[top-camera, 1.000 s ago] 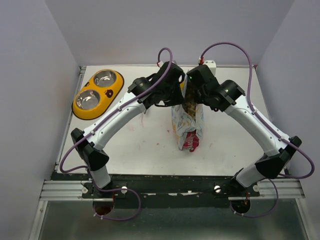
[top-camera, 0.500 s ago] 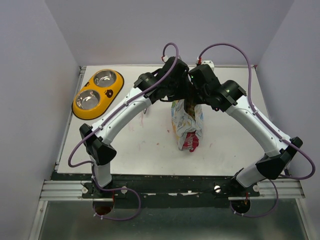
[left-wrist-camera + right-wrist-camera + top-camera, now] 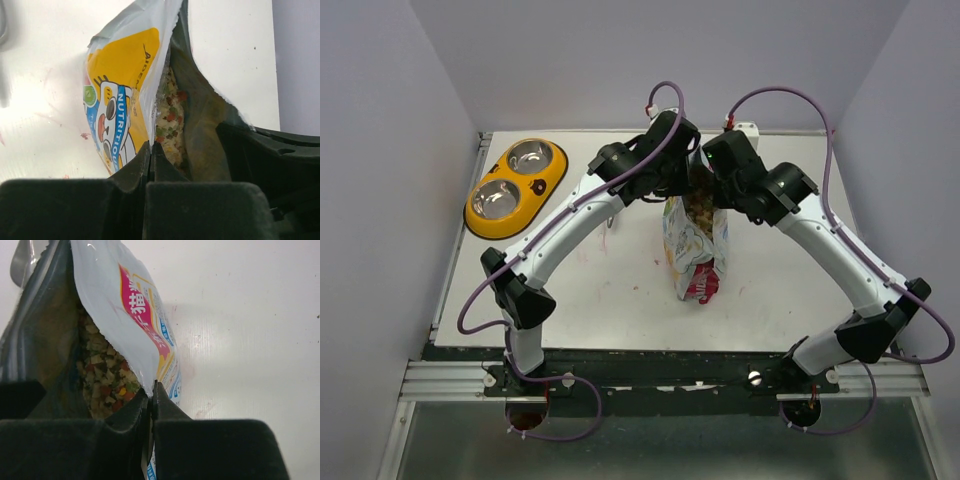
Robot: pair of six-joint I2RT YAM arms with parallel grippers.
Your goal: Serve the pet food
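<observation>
From above, pouch (image 3: pixel 695 255) mouth half-hidden, kibble (image 3: pixel 701 212) glimpsed

Top view: my wrist housings (image 3: pixel 660 160) cover the mouth of the pouch (image 3: pixel 692 255), and neither fingertip pair shows there.

Left wrist view: my left gripper (image 3: pixel 151 152) blocks the pouch's lower part, and the top edge cuts off its rim. The kibble (image 3: pixel 169 120) shows only through a narrow slit, so I cannot read its depth. The dark mass (image 3: pixel 270 160) at right is too blurred to identify.

Right wrist view: my right gripper (image 3: pixel 152 390) hides the pouch base. The grey shape (image 3: pixel 22 260) at upper left is blurred and cut by the edge, so I cannot identify it.
</observation>
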